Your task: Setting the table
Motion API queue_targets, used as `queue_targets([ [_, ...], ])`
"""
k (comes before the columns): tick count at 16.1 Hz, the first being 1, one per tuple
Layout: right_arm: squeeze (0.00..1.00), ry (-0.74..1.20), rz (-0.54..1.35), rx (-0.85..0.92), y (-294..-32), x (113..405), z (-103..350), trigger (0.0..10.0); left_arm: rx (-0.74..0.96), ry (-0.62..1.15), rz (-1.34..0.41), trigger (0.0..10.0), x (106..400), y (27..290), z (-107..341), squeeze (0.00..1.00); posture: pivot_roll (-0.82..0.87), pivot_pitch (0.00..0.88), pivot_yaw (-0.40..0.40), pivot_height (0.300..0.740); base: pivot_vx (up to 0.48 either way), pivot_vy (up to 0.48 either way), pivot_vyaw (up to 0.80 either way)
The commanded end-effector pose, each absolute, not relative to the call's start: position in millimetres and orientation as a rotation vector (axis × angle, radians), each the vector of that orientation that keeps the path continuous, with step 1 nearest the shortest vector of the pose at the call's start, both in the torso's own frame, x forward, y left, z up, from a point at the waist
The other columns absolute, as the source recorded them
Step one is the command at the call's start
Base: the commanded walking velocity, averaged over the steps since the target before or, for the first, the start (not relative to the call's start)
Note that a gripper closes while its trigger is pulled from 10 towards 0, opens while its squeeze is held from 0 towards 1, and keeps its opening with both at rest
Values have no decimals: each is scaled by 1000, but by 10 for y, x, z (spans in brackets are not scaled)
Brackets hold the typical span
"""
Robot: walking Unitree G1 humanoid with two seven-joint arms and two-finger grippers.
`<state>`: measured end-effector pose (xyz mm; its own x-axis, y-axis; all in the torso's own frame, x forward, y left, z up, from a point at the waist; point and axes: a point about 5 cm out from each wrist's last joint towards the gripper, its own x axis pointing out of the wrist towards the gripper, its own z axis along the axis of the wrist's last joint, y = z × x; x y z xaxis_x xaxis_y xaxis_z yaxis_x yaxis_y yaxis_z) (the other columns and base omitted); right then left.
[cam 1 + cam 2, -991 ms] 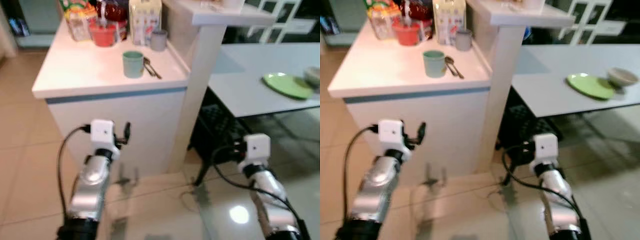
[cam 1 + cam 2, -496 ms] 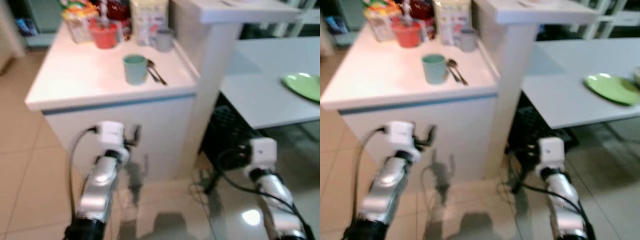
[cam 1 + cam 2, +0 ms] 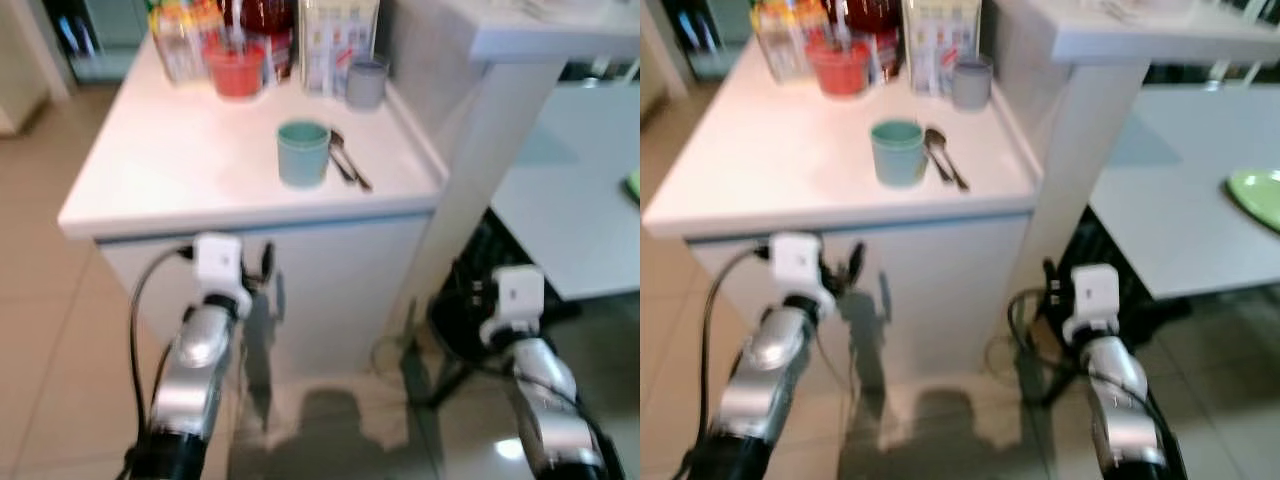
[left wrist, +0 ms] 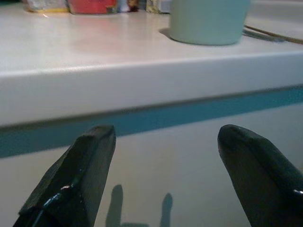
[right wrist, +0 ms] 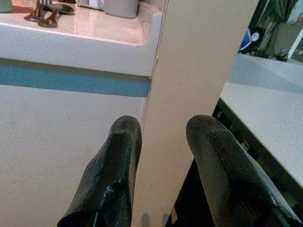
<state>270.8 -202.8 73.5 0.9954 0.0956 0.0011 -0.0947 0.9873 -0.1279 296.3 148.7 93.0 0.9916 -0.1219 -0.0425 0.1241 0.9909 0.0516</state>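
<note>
A pale green cup stands near the front of the white counter. Two spoons lie just right of it, and a grey cup stands behind them. A green plate lies on the grey table at the right. My left gripper is open and empty, held low before the counter's front edge, below the green cup. My right gripper is open and empty too, close to the white pillar beside the counter.
A red container, jars and a carton crowd the back of the counter. A raised white shelf tops the pillar. A dark crate and cables sit under the table. Tiled floor lies to the left.
The whole picture has shifted: the counter looms closer and more central, and the plate has slid to the right edge. Both arms stay low with fingers apart.
</note>
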Motion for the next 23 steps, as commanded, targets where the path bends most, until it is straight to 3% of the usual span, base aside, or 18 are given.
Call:
queue_targets([
  [1, 0, -14, 99, -126, -2018, 2721, 756, 10000, 75, 38, -108, 10000, 2966, 1537, 937, 0, -4, 0, -38, 740, 0, 0, 0],
  [23, 0, 9, 120, -127, -1970, 2711, 707, 10000, 92, 24, -114, 10000, 3031, 1513, 982, 0, 14, 0, -52, 740, 0, 0, 0],
])
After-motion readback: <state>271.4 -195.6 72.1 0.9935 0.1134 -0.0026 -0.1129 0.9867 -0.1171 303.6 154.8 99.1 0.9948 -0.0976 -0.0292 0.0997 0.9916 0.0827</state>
